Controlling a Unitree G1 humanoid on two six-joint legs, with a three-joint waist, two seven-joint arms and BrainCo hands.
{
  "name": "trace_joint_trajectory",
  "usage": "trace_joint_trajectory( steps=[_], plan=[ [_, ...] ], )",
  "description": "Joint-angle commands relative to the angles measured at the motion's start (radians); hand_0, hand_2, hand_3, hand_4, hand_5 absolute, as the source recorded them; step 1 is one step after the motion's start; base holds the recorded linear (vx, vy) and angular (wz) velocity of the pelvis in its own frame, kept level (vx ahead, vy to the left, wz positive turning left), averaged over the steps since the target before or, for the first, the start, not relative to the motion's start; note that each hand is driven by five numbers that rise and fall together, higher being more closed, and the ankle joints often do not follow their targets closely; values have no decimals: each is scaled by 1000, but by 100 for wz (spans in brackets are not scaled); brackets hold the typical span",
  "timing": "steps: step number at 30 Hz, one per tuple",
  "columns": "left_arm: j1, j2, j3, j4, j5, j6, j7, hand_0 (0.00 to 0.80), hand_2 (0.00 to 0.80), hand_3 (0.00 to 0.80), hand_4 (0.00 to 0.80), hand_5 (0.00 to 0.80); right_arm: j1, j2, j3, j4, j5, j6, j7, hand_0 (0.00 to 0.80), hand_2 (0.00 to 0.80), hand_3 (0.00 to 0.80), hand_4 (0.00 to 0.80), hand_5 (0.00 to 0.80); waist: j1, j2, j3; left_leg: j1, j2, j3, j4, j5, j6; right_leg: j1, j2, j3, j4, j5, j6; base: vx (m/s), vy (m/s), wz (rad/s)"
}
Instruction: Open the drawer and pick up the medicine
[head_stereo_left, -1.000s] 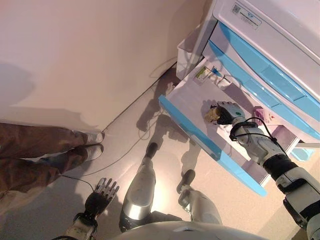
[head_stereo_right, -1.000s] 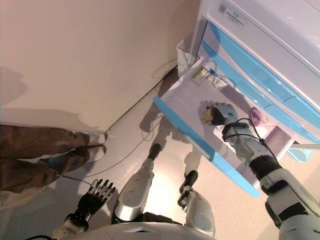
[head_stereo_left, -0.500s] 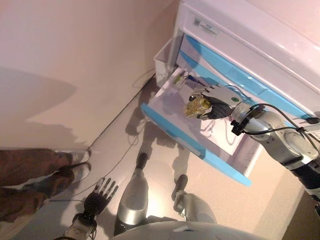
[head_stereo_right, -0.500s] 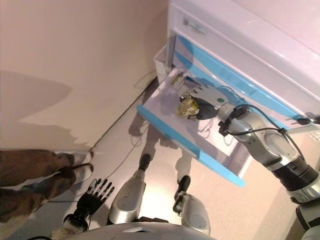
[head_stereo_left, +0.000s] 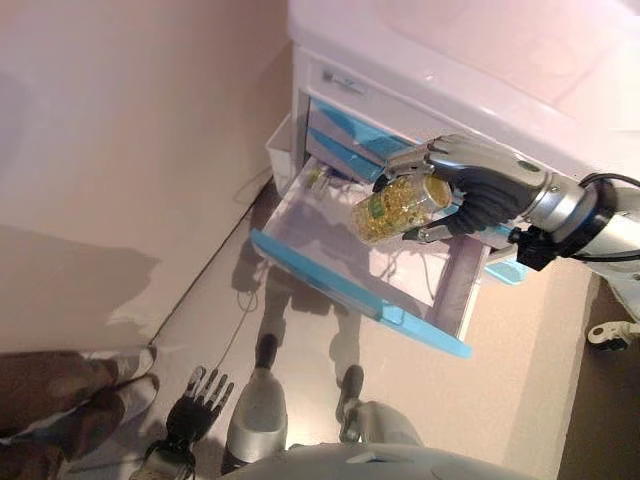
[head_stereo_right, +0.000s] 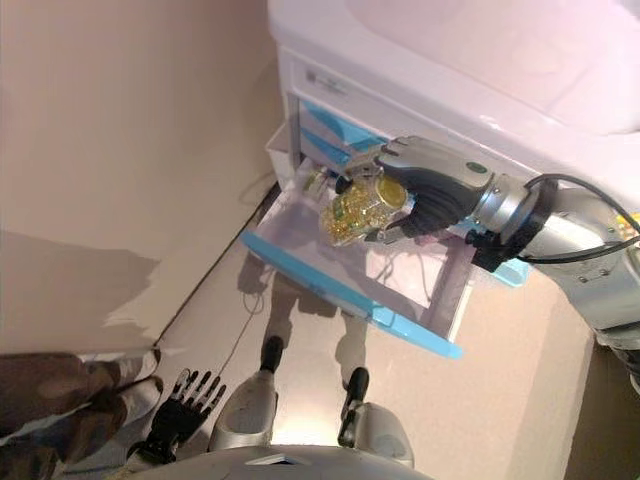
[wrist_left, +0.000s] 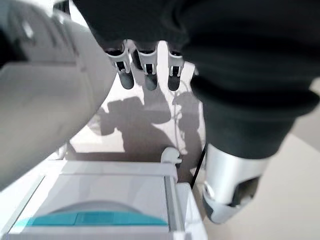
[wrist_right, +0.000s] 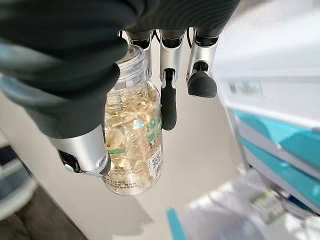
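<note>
My right hand (head_stereo_left: 478, 186) is shut on a clear medicine bottle (head_stereo_left: 398, 208) full of yellow capsules, with a green-and-white label, and holds it in the air above the open drawer (head_stereo_left: 345, 291). In the right wrist view the fingers (wrist_right: 168, 102) and thumb curl round the medicine bottle (wrist_right: 132, 145). The drawer is white inside with a blue front and stands pulled out of the white cabinet (head_stereo_right: 480, 60). Small packets (head_stereo_left: 318, 180) lie at its back corner. My left hand (head_stereo_left: 198, 397) hangs low by my side with straight fingers (wrist_left: 146, 70), holding nothing.
A person's legs and light shoes (head_stereo_left: 120, 367) stand at the lower left, near the pale wall (head_stereo_left: 120, 130). Blue-fronted drawers (head_stereo_left: 345, 135) above the open one are closed. A white bin (head_stereo_left: 280, 150) hangs on the cabinet's side.
My right hand has lifted the medicine bottle up out of the drawer and higher above it. The camera has shifted, so the cabinet sits further left and lower in view.
</note>
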Motion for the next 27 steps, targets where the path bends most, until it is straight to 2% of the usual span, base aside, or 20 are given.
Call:
trace_joint_trajectory(
  steps=[1, 8, 12, 16, 22, 27],
  plan=[
    [59, 12, 18, 45, 19, -5, -10, 0, 0, 0, 0, 0, -23, -28, -43, -43, 135, 16, 12, 800, 800, 800, 800, 800, 2, -26, -80, 10, -6, 14, 9, -108, 19, -4, -5, -14, 0, 28, 59, 67, 12, -10],
    [63, 4, 40, 91, 32, -8, -5, 0, 0, 0, 0, 0, -96, -33, -112, 58, 158, 80, -25, 800, 800, 800, 800, 800, -6, -30, -123, 37, -1, 26, 4, -116, 13, 21, -6, -9, -12, 26, 59, 72, 9, -11],
    [65, 10, 44, 101, 39, 0, 3, 0, 0, 0, 0, 0, -174, -79, -108, 154, 181, 134, -70, 800, 800, 800, 800, 800, -5, -32, -141, 49, -2, 25, 2, -119, 12, 34, -8, -12, -15, 23, 58, 60, 10, -3],
    [69, 17, 51, 95, 45, 12, 20, 0, 0, 0, 0, 0, -240, -129, -87, 242, 159, 157, -113, 800, 800, 800, 800, 800, 0, -36, -150, 57, -5, 20, 1, -123, 12, 46, -10, -17, -20, 23, 59, 52, 4, -1],
    [66, 42, 54, 89, 52, 34, 46, 0, 0, 0, 0, 0, -407, -216, 48, 447, 111, 200, -138, 800, 800, 800, 800, 800, 10, -45, -162, 70, -10, 14, -1, -125, 15, 63, -14, -26, -26, 21, 60, 53, 3, 0],
    [66, 69, 49, 53, 49, 62, 89, 0, 0, 0, 0, 0, -593, -252, 263, 645, 32, 241, -111, 800, 800, 800, 800, 800, 29, -54, -162, 76, -13, 5, -1, -124, 17, 75, -16, -37, -29, 22, 60, 43, -8, 2]
  ],
)
